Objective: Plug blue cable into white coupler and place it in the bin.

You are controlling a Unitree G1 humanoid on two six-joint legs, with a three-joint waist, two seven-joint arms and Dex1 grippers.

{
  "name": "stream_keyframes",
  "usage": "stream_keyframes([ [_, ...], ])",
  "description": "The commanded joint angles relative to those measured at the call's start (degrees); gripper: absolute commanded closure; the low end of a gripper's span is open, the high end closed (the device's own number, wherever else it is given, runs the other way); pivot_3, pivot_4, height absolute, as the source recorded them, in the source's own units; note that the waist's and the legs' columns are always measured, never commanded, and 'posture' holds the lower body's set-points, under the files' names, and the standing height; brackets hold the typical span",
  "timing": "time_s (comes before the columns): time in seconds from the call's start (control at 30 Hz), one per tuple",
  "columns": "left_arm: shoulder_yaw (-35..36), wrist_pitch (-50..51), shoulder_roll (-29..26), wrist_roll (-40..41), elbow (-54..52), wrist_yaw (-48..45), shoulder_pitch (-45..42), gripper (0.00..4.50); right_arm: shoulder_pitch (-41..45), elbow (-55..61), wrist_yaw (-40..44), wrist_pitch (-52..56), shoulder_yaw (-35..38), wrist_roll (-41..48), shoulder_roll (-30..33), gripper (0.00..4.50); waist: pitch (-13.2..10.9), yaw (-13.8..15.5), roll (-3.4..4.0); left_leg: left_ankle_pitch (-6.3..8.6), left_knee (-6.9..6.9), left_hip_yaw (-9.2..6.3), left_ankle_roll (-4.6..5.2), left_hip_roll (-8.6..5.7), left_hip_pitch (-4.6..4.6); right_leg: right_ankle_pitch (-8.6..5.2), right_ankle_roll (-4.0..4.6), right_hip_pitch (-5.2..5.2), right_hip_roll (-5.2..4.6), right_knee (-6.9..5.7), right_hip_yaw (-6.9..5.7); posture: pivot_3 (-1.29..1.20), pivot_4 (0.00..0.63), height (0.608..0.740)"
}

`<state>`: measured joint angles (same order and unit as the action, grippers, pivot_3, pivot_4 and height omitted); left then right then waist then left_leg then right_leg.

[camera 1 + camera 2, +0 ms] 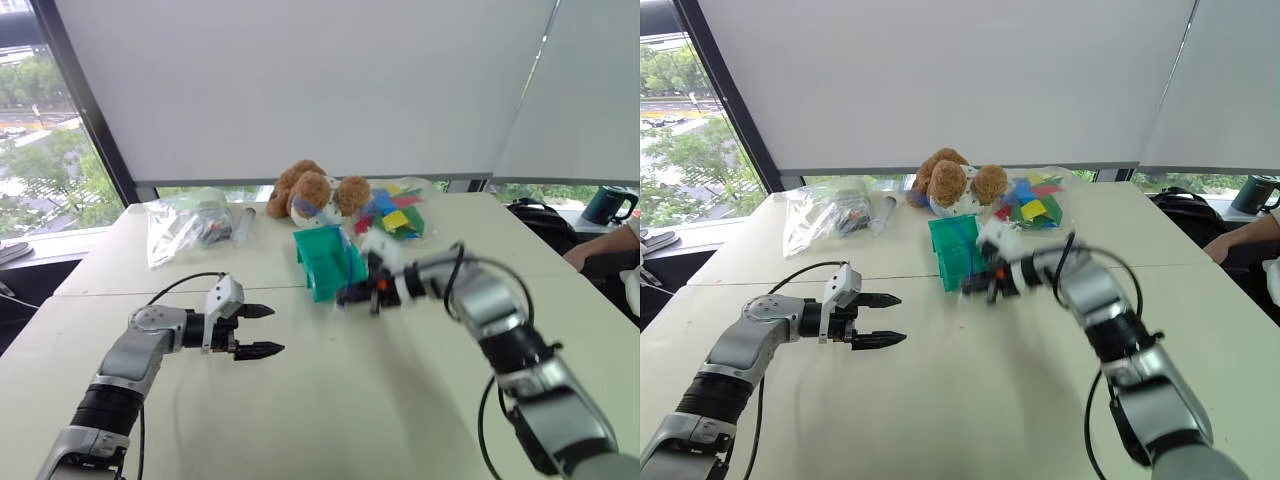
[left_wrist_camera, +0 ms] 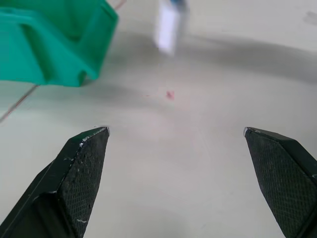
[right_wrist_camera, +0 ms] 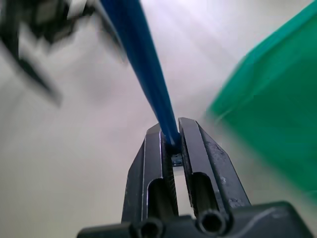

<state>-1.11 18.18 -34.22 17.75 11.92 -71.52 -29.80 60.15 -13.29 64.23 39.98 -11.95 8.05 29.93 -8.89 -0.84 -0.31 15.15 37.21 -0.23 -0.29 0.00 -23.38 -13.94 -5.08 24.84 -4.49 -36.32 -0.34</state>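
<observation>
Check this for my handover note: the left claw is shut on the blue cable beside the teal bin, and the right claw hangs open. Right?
Sides swapped. The right claw is shut on the blue cable beside the teal bin, as the right wrist view shows; the left claw hangs open, holding nothing.

The blue cable runs off the picture's edge, its far end blurred beyond telling.
</observation>
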Motion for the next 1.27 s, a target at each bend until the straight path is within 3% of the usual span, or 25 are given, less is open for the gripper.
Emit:
stream_keyframes([
  [0.03, 1.95, 0.70, -0.17, 1.67, -3.52, 2.54, 0.80, 0.02, 6.28, -11.57, -2.28, -5.15, 1.18, -1.21, -1.85, 4.50, -0.01, 0.01, -0.02, 0.00, -0.03, 0.02, 0.00, -0.02, 0.00, 0.00, 0.00, -0.01, 0.01, 0.04, -0.01, 0.00, 0.150, 0.740],
  [0.33, 3.99, 6.10, -0.61, 4.90, -9.54, 7.94, 3.30, 0.02, 18.81, -48.79, -11.14, -21.99, 1.41, -7.49, -10.76, 4.50, -0.53, -0.28, -0.11, -0.01, -0.03, 0.20, -0.01, -0.18, -0.02, 0.07, -0.13, -0.07, -0.12, 0.14, 0.04, 0.00, 0.150, 0.740],
  [0.43, 4.93, 9.39, -1.11, 7.00, -12.11, 9.09, 4.33, 0.00, 21.02, -56.07, -16.64, -24.50, 3.47, -7.94, -12.80, 3.40, -0.57, -0.34, -0.11, -0.02, -0.04, 0.18, -0.02, -0.17, -0.01, 0.07, -0.14, -0.07, -0.11, 0.13, 0.05, 0.00, 0.150, 0.740],
  [0.63, 5.87, 13.18, -1.14, 9.88, -15.13, 11.35, 4.97, 0.00, 24.39, -59.09, -18.84, -25.70, 6.99, -7.62, -13.03, 0.30, -0.63, -0.37, -0.07, -0.10, -0.05, 0.15, -0.17, -0.17, -0.01, 0.08, -0.15, -0.07, -0.12, 0.11, 0.05, 0.00, 0.150, 0.740],
  [0.67, 5.98, 13.55, -1.14, 10.22, -15.45, 11.58, 5.02, 0.00, 24.97, -59.04, -18.87, -25.60, 7.62, -7.49, -12.75, 0.09, -0.65, -0.37, -0.06, -0.14, -0.05, 0.14, -0.23, -0.17, -0.01, 0.10, -0.18, -0.07, -0.12, 0.10, 0.05, 0.00, 0.150, 0.740],
  [0.77, 5.89, 14.35, -1.08, 10.83, -16.02, 12.19, 5.02, 0.00, 26.73, -57.94, -17.88, -24.93, 9.67, -6.90, -10.94, 0.09, -0.68, -0.38, -0.03, -0.15, -0.05, 0.13, -0.26, -0.17, 0.00, 0.11, -0.20, -0.07, -0.10, 0.09, 0.05, 0.00, 0.150, 0.740],
  [0.97, 6.00, 15.73, -1.01, 12.26, -16.59, 12.93, 4.12, 0.00, 23.50, -44.07, -8.56, -17.67, 10.85, -5.18, -3.04, 0.09, -0.75, -0.13, -0.06, -0.16, -0.05, 0.10, -0.26, -0.20, -0.02, 0.11, -0.20, -0.11, -0.10, 0.12, 0.05, 0.00, 0.150, 0.740],
  [1.07, 6.55, 16.47, -1.46, 13.07, -16.50, 13.18, 3.49, 0.00, 12.95, -23.66, -3.94, -8.29, 10.67, -2.60, 2.66, 0.09, -0.75, 0.23, -0.10, -0.15, -0.04, 0.00, -0.26, -0.21, -0.02, 0.11, -0.22, -0.22, -0.09, 0.19, 0.02, 0.00, 0.150, 0.740],
  [1.27, 9.31, 17.17, -3.16, 14.15, -14.71, 13.98, 2.84, 0.00, -10.21, 14.95, -2.77, 11.14, 14.48, 7.34, 11.16, 0.09, -0.81, 0.09, -0.07, -0.15, 0.00, -0.02, -0.25, -0.20, 0.01, 0.13, -0.27, -0.23, -0.06, 0.14, 0.01, 0.00, 0.150, 0.740],
])
